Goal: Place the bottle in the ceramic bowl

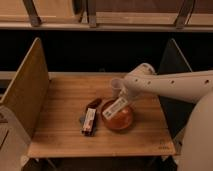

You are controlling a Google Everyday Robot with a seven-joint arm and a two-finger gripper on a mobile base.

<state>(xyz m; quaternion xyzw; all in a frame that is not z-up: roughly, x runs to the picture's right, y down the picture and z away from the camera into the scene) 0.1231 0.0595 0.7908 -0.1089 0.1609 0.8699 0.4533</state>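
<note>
- The packet (89, 121) lies flat near the table's front, just left of the bowl, with its long side running front to back. It has no part in the task.
- The bowl (118, 119) sits on the table (65, 105) right of centre. Its near rim shows bare.
- The bottle (114, 108) lies over the bowl's left half, tilted. Its long axis runs from lower left to upper right, the lower-left end over the bowl's left rim and the upper-right end rising toward the arm.
- I cannot tell whether the bottle touches the glaze or hangs just above it.
- The gripper (123, 97) is at the bottle's upper-right end, just above the bowl's far rim. It appears to be holding the bottle by that end, though the contact itself is blurred.
- So the bottle lies down and to the left of the gripper, already above the bowl. In my judgement the coming move is a short lowering and a release, with the low end kept inside the rim.
- The cup (116, 86) stands just behind the bowl, close beside the arm (170, 86), and might be knocked.
</note>
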